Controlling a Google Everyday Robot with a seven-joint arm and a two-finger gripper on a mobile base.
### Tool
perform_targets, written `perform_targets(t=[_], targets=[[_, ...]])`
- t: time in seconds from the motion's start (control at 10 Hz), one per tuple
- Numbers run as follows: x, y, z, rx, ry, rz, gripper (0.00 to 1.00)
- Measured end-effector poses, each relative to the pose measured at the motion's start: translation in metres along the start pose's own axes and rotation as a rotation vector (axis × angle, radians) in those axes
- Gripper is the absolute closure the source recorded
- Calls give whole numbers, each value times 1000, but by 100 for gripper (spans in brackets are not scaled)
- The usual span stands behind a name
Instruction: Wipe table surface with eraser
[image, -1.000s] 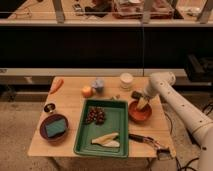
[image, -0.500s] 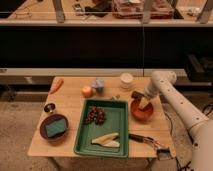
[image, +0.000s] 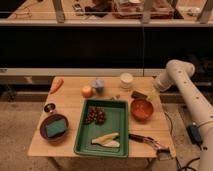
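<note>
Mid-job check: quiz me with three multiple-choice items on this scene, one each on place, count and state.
1. The small dark rectangular eraser lies: A front left; B back right, behind the round red bowl; C mid-table.
2. Bowls on the tan wooden table surface: A two; B one; C four.
3. The red bowl is: A overturned; B stacked; C upright, empty.
Key: 1 B, beside the gripper; 2 A, red one plus dark bowl holding a green pad; 3 C, its hollow shows bare.
</note>
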Motion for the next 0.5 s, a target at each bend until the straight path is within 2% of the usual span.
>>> perform_targets(t=[0.2, 0.4, 0.5], targets=[[3, 17, -5, -6, 52, 51, 20], [15, 25, 6, -6, 119, 141, 20], [23, 26, 9, -16, 143, 163, 20]])
